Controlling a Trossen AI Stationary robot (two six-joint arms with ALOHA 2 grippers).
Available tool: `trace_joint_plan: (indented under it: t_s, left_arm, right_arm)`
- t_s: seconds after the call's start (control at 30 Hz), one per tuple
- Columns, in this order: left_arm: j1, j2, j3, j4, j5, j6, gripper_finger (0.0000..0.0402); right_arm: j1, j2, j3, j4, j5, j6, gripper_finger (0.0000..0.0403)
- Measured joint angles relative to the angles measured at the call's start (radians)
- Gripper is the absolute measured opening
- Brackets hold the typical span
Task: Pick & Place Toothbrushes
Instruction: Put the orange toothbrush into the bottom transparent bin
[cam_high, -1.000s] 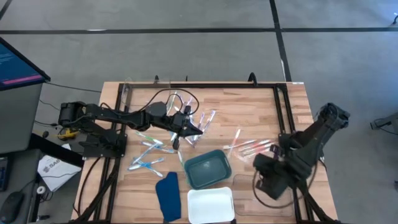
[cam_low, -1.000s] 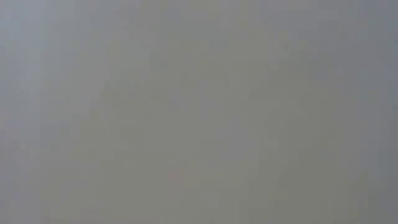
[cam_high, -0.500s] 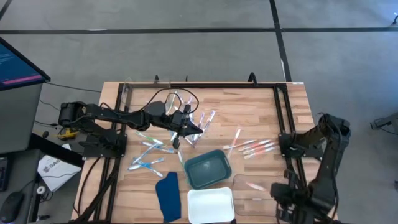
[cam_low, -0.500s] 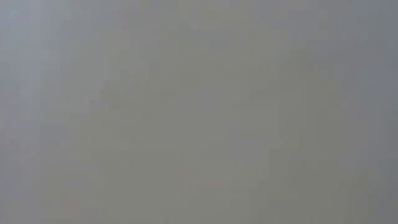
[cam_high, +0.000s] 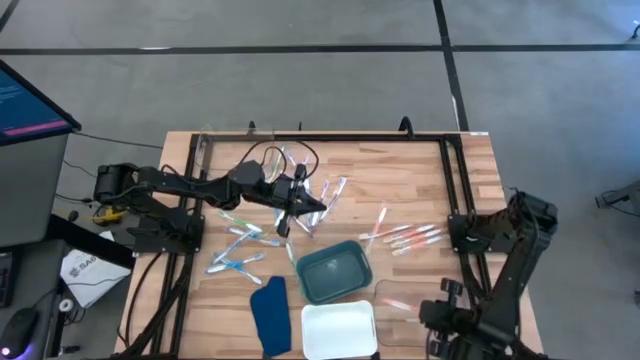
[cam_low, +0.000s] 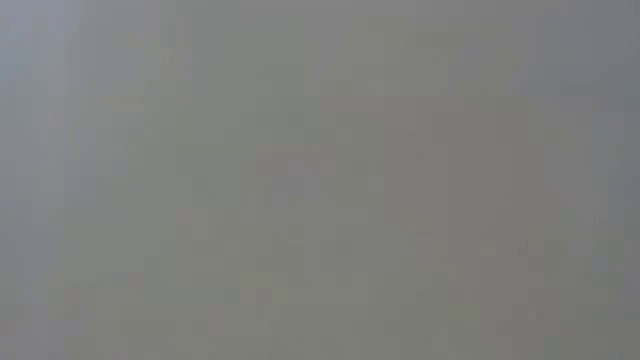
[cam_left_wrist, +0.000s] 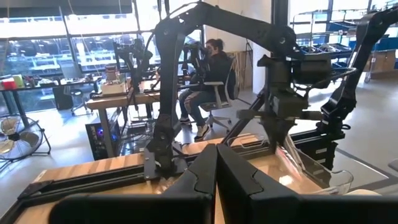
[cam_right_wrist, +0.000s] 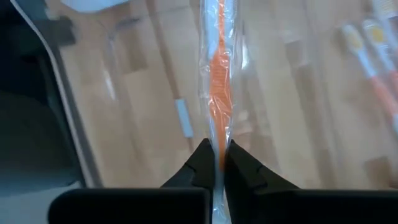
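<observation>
Toothbrushes lie flat on the wooden table in three loose groups: left (cam_high: 236, 245), middle (cam_high: 328, 190) and right (cam_high: 405, 238). My right gripper (cam_high: 430, 313), at the near right, is shut on an orange toothbrush (cam_right_wrist: 217, 74) in a clear wrapper, over the clear tray (cam_high: 398, 292). My left gripper (cam_high: 314, 208) hovers level over the middle group, shut (cam_left_wrist: 216, 163) with nothing between its fingers. The low view shows only grey. My right gripper pinches the wrapped orange toothbrush between its two fingers (cam_right_wrist: 202, 163) at one end (cam_right_wrist: 217, 142). The fingers slant steeply down and stand crosswise to the toothbrush. The rest of it sticks out sideways from the fingertips over the clear tray; whether its far end touches the tray I cannot tell.
A teal tray (cam_high: 312, 283) and a white tray (cam_high: 338, 330) stand near the front edge, left of the clear tray. A dark blue cloth-like piece (cam_high: 270, 315) lies left of the white tray. A black frame (cam_high: 445, 180) runs along the table's sides.
My right gripper has swung from the table's right middle toward the near edge and gone down, carrying the orange toothbrush to the clear tray. My left arm has stayed over the middle group.
</observation>
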Motion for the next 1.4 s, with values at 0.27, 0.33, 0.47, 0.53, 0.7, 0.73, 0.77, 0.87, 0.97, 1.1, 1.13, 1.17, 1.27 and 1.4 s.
trace_joint_plan:
  t_s: [0.27,0.33,0.47,0.53,0.7,0.73,0.77,0.87,0.97,1.1,1.13,1.17,1.27,1.4]
  left_arm:
    - [0.0,0.0,0.0,-0.005,0.001,0.012,0.0003]
    - [-0.003,0.0,0.0,-0.005,0.001,0.012,0.0003]
    - [-0.004,0.0,0.0,-0.005,0.001,0.009,0.0003]
    - [-0.004,0.0,0.0,-0.005,0.001,0.009,0.0003]
    - [-0.004,0.0,0.0,-0.005,0.001,0.009,0.0003]
    - [-0.004,0.0,0.0,-0.005,0.001,0.009,0.0003]
    - [-0.004,0.0,0.0,-0.005,0.001,0.009,0.0003]
    - [-0.004,0.0,0.0,-0.005,0.001,0.009,0.0003]
    - [-0.004,0.0,0.0,-0.006,0.001,0.009,0.0003]
    - [-0.004,0.0,0.0,-0.008,0.001,0.009,0.0003]
    - [-0.004,0.0,0.0,-0.009,0.001,0.009,0.0003]
    - [-0.004,0.0,0.0,-0.01,0.001,0.009,0.0003]
    - [-0.004,0.0,0.0,-0.01,0.001,0.009,0.0003]
    - [-0.004,0.0,0.0,-0.012,0.001,0.009,0.0003]
  right_arm:
    - [0.007,0.044,0.0,0.044,-0.115,0.057,0.0012]
    - [0.016,0.061,0.0,0.044,-0.127,0.06,0.001]
    - [0.011,0.06,-0.023,0.055,-0.134,0.056,0.0011]
    - [0.002,0.06,-0.045,0.069,-0.141,0.039,0.0011]
    - [-0.046,0.059,-0.111,0.129,-0.244,-0.017,0.0011]
    - [-0.055,0.059,-0.12,0.147,-0.267,-0.026,0.0011]
    - [-0.064,0.059,-0.129,0.164,-0.279,-0.036,0.0011]
    - [-0.083,0.059,-0.146,0.202,-0.293,-0.079,0.0011]
    - [-0.103,0.059,-0.148,0.208,-0.293,-0.104,0.0011]
    - [-0.116,0.059,-0.148,0.208,-0.292,-0.106,0.0014]
    - [-0.116,0.059,-0.148,0.208,-0.292,-0.106,0.0016]
    - [-0.116,0.059,-0.148,0.209,-0.29,-0.106,0.0019]
    - [-0.116,0.06,-0.148,0.214,-0.288,-0.106,0.0024]
    - [-0.116,0.06,-0.148,0.22,-0.286,-0.102,0.0018]
